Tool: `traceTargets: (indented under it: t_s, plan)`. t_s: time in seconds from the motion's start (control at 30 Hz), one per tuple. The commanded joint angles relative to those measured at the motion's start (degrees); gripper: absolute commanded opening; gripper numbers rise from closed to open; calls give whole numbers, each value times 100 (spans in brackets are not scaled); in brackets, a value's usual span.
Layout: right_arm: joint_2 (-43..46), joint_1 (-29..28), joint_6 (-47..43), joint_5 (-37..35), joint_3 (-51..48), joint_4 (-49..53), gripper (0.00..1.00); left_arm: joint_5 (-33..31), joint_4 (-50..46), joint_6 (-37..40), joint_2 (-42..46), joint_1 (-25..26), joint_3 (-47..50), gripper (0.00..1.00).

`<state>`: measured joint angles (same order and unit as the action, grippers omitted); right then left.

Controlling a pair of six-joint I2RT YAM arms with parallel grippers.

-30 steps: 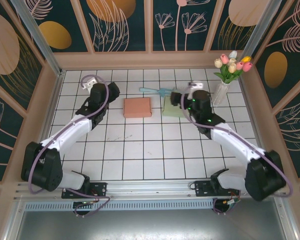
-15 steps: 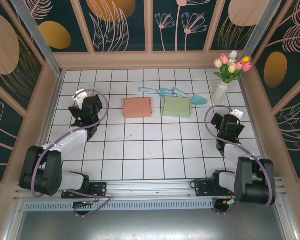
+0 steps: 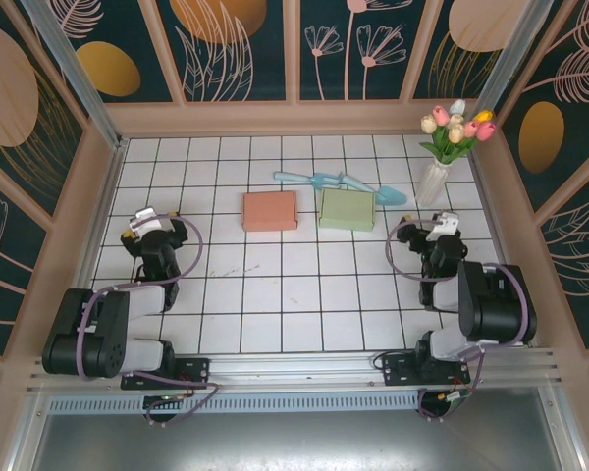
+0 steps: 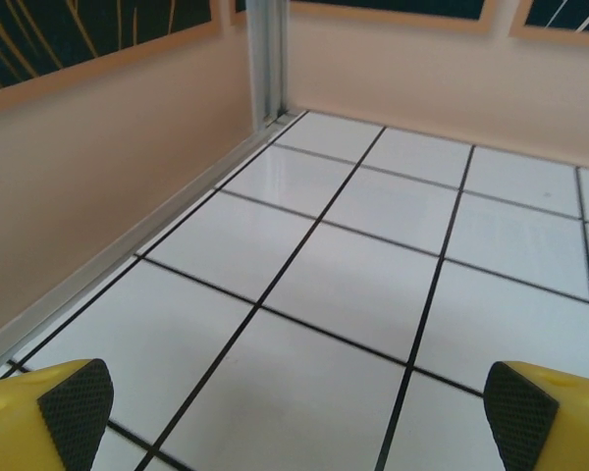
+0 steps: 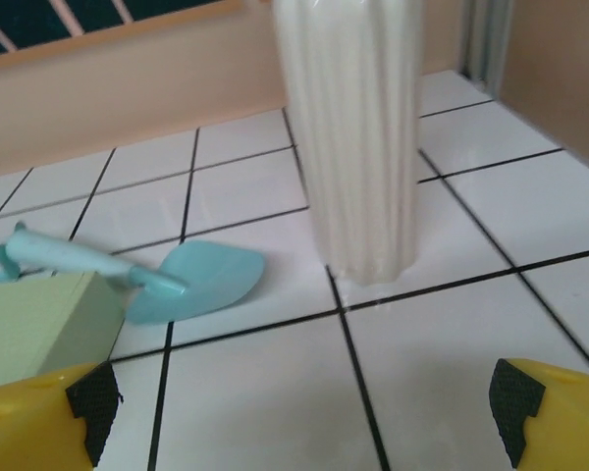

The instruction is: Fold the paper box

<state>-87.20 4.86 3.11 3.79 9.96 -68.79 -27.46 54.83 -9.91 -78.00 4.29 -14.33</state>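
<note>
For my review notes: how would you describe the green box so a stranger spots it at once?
Find the vase of tulips at the far right corner of the table. Left of it, beside a blue scoop, lies the green box. The pink box on its left matches in shape, not colour.

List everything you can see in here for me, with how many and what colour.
pink box: one, salmon pink, middle of the table
green box: one, pale green, just right of the pink box, apart from it
scoops: seemingly two, teal, behind the green box
vase: one, white, far right
tulips: one bunch, pink, white, yellow, in the vase
table: one, white tiles
left gripper: one, yellow with black pads, open, near left
right gripper: one, same colours, open, near right
</note>
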Motion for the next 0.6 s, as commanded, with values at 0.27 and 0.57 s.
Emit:
traceTargets:
  t_s: [0.27, 0.57]
  plan:
    - [-99, -122, -294, 495, 321, -277, 99, 1500, 1905, 496, -917, -273, 129, 99]
    - [-103, -206, -231, 43, 367, -194, 99, 1494, 1989, 507, -911, -271, 158, 99]
